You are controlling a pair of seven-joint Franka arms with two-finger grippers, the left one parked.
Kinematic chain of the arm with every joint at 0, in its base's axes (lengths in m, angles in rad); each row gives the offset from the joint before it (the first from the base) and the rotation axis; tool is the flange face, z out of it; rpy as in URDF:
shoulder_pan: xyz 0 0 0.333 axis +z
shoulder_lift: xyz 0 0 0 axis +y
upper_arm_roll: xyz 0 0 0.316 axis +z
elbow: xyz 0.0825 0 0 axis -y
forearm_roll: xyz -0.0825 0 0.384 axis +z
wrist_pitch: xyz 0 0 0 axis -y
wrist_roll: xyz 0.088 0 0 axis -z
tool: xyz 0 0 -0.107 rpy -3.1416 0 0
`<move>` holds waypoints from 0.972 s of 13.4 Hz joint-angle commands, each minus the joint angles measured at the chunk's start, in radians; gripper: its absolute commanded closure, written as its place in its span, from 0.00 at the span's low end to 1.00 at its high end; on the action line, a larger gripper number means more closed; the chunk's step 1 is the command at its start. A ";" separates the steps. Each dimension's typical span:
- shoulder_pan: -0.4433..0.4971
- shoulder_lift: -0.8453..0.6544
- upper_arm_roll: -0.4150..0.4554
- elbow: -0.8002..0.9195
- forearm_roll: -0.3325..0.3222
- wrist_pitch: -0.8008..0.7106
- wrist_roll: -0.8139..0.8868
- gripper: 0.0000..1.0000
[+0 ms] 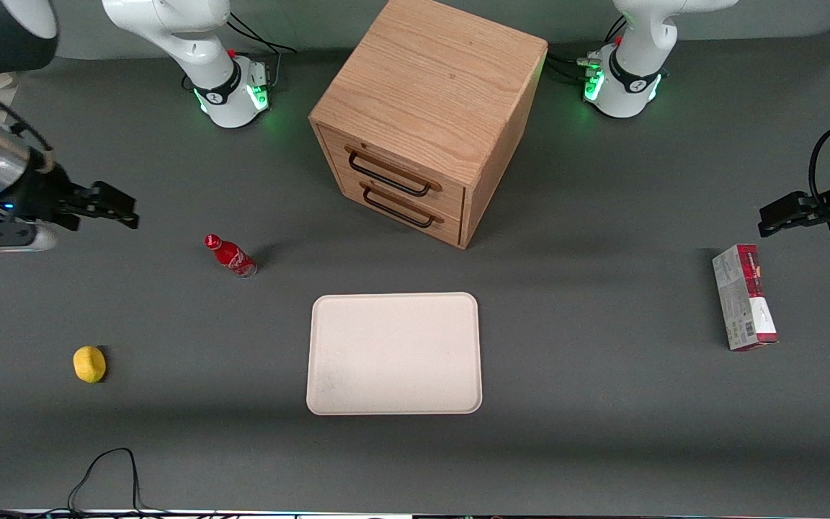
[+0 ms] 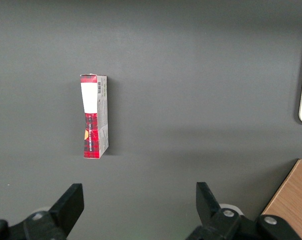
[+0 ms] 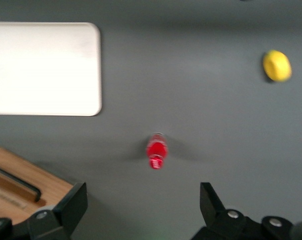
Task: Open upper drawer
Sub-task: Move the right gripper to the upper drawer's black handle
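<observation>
We count one light oak cabinet [image 1: 429, 115] standing near the worktop's edge farthest from the front camera, about midway along it. It has two drawers, each with one black wire handle. The upper drawer [image 1: 391, 169] sits flush and closed, directly above the lower drawer [image 1: 400, 205].

We also count one cream tray [image 1: 394, 353] nearer the front camera than the cabinet, one red bottle [image 1: 230, 255] upright, one yellow lemon-like fruit [image 1: 89, 363] toward the working arm's end, and one red-and-grey carton [image 1: 743, 296] lying toward the parked arm's end.

The gripper [image 1: 118, 209] hangs above the worktop at the working arm's end, well apart from the cabinet, its jaws spread wide and holding nothing.

In the right wrist view the cabinet [image 3: 21, 185] is cut off, with only a corner visible, and the fingers [image 3: 73, 205] show only partly.
</observation>
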 commanded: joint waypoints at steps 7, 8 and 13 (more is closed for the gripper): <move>0.008 0.151 0.464 0.096 0.010 -0.022 -0.196 0.00; 0.008 0.171 0.486 0.096 0.010 -0.022 -0.267 0.00; 0.011 0.312 0.511 0.084 0.095 -0.011 -0.424 0.00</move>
